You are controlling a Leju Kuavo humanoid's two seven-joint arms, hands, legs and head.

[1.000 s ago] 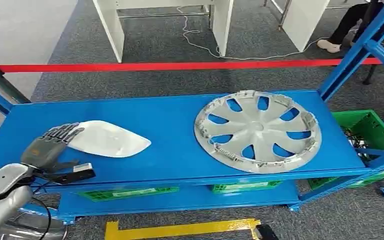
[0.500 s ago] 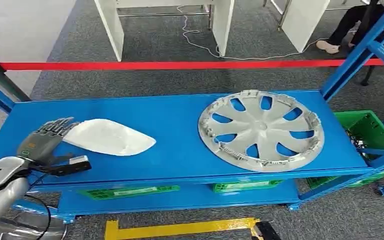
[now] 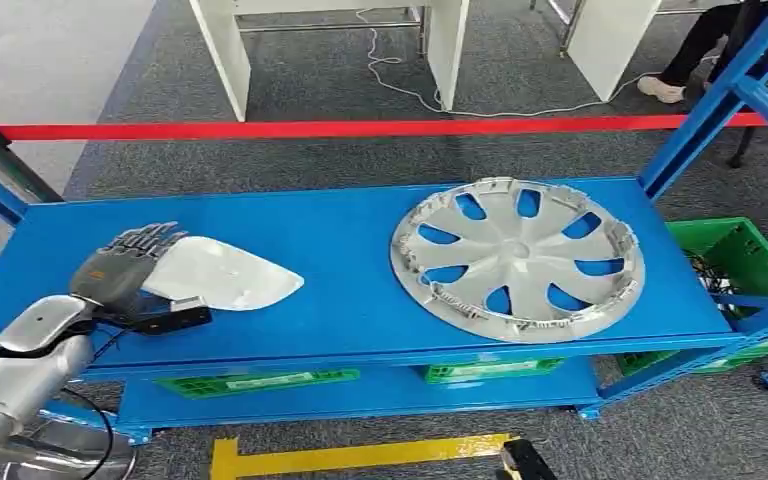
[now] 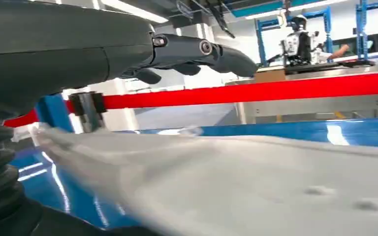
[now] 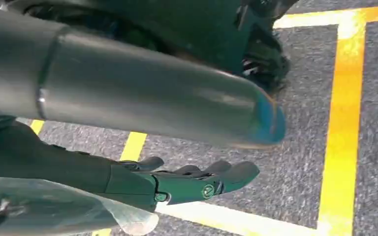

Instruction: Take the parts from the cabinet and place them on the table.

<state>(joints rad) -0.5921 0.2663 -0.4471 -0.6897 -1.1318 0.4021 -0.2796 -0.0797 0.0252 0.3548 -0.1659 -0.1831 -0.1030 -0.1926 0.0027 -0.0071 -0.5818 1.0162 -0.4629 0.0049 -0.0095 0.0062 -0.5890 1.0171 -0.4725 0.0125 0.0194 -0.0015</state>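
A: Where is the white part [image 3: 222,275]?
B: On the blue shelf [image 3: 340,260], at its left end, lying flat. Its long axis runs along the shelf's length, with the tapered tip toward the hubcap [image 3: 517,260] and the broad end at the left hand [image 3: 125,272]. The hubcap sits well apart, on the right half.

A: Is the left hand holding it?
B: In the head view its fingers [image 3: 150,240] lie over the part's broad edge, not touching it. They do not clamp it.

A: Does the left wrist view help?
B: It shows the fingers [image 4: 202,49] stretched out above the pale surface [image 4: 236,182], which is blurred, and the red tape [image 4: 256,91] behind.

A: And the right hand [image 5: 187,184]?
B: Seen in its own wrist view over grey carpet with yellow floor lines [image 5: 344,123], fingers extended and apart, gripping nothing
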